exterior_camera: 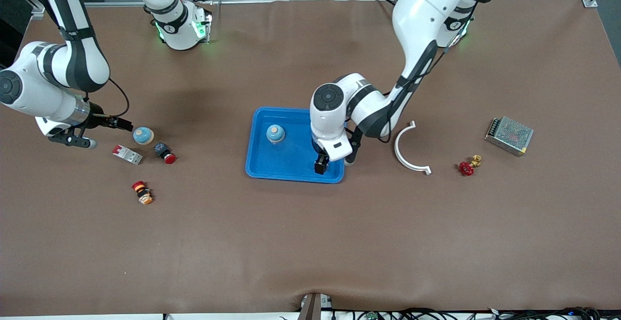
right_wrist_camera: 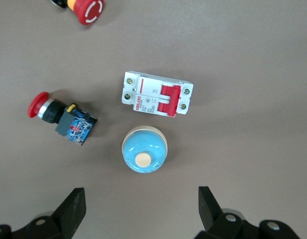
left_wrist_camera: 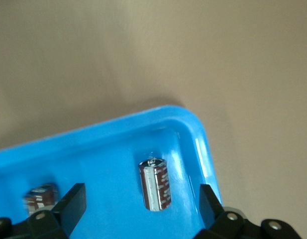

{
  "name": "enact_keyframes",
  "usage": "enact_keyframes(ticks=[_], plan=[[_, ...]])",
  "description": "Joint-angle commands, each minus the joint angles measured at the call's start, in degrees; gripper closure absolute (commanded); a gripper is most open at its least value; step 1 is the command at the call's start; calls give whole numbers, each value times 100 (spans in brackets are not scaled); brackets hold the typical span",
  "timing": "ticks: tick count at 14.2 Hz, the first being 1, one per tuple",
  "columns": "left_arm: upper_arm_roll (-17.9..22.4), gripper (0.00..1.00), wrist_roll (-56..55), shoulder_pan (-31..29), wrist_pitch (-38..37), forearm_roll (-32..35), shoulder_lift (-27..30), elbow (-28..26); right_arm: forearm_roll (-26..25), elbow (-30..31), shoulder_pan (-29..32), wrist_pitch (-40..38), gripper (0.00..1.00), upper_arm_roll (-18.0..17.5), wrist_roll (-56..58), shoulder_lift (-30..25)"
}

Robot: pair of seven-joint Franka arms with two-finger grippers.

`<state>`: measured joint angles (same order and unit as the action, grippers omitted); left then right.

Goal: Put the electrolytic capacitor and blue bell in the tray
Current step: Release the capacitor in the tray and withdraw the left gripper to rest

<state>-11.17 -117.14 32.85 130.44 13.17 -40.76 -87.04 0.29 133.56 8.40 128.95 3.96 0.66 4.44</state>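
Blue tray (exterior_camera: 271,157) holds the capacitor (left_wrist_camera: 156,183) in a corner and one bell (exterior_camera: 275,133). Left hand (exterior_camera: 322,165) hangs released over the capacitor. Right hand (right_wrist_camera: 138,211) waits released over another bell (right_wrist_camera: 145,149) on the surface (exterior_camera: 310,242).

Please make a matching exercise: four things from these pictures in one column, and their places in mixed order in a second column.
Things:
1. electrolytic capacitor
2. left gripper
3. right gripper
4. white curved bracket

Places:
A. on the bare table, beside the tray, toward the left arm's end
B. open, over a blue bell on the table
C. lying in the tray
D. open, over the tray

Pairs: 1-C, 2-D, 3-B, 4-A
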Motion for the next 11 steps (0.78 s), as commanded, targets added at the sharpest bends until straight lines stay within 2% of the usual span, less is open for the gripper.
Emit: enact_keyframes(ticks=[1,4,8,11], plan=[[-192,0,1338,-541,-597,-446,594,-234,-117,415,83,593,0,-80,-39,-119],[-368,0,2552,-1226,-897,-553,1095,-524,-117,688,82,1175,0,-80,-22,21],[-579,0,4503,-2201,-1450,-570,1438,-622,-117,1021,47,1877,0,-80,-22,188],[-667,0,5760,-2905,-1539,-676,1580,-630,-134,1075,39,2352,0,-80,-13,477]])
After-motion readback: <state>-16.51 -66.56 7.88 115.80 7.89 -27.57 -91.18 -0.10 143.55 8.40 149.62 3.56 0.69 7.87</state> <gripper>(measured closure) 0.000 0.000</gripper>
